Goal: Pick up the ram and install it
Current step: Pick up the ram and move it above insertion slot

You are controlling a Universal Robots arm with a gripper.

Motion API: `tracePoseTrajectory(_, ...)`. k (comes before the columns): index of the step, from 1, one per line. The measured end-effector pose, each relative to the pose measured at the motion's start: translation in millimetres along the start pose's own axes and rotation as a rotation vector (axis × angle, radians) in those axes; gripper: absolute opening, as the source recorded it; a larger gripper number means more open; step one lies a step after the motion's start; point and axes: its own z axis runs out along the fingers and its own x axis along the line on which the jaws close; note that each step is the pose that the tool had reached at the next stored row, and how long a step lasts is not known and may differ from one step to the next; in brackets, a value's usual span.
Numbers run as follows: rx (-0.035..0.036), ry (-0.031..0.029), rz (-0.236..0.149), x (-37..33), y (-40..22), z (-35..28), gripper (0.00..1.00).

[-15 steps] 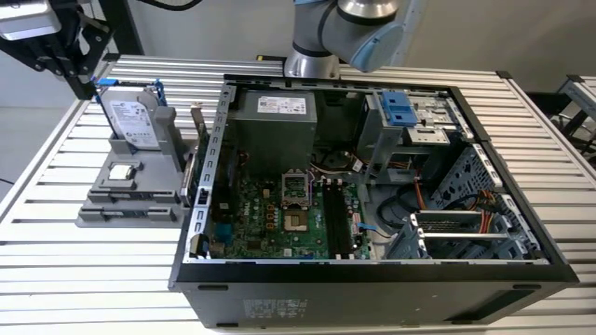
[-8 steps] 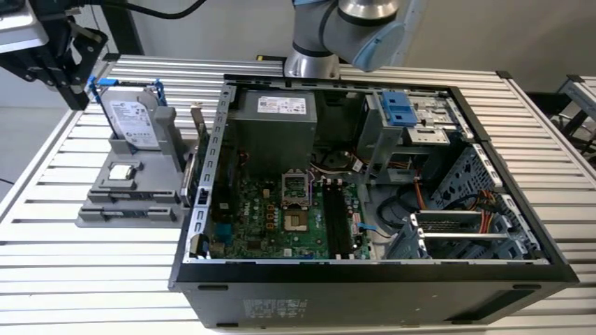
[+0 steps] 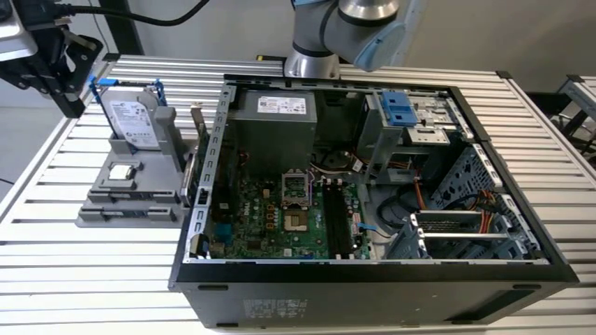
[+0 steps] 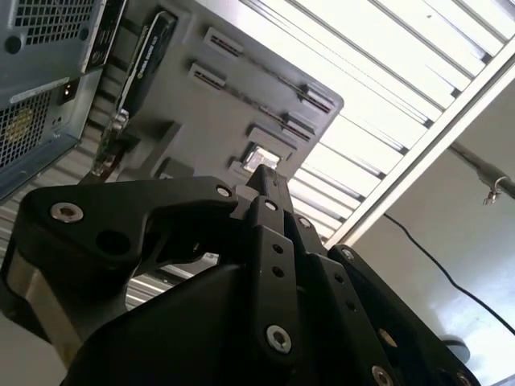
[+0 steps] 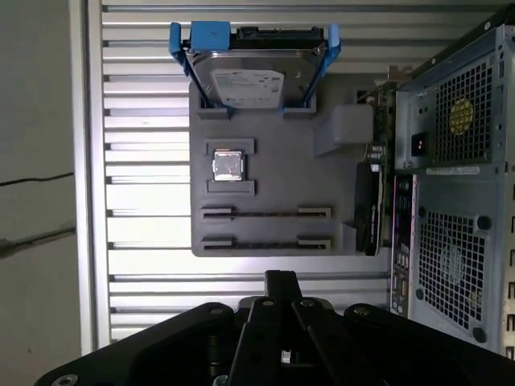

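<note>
Ram [image 5: 265,214], thin dark circuit-board strip in grey plastic holder [image 5: 273,185]: probably light, stiff, fragile; pinch its flat faces. Black gripper [image 5: 282,281] clenched, empty.

Bright light glares white off the slatted table [image 4: 386,104] in the second wrist view; the computer case's [image 3: 373,286] interior lies shaded.

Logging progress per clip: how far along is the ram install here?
Done: nothing visible; the ram sits in the gray holder beside the computer case. In hand: nothing; the gripper is shut, empty, clear of the ram. Left: picking it up, installing it.
</note>
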Motion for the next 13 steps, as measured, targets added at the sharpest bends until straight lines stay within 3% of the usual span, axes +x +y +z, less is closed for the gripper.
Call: tracePoseTrajectory(13,0.0,0.0038,0.0,0.1,-0.1,0.0,0.0)
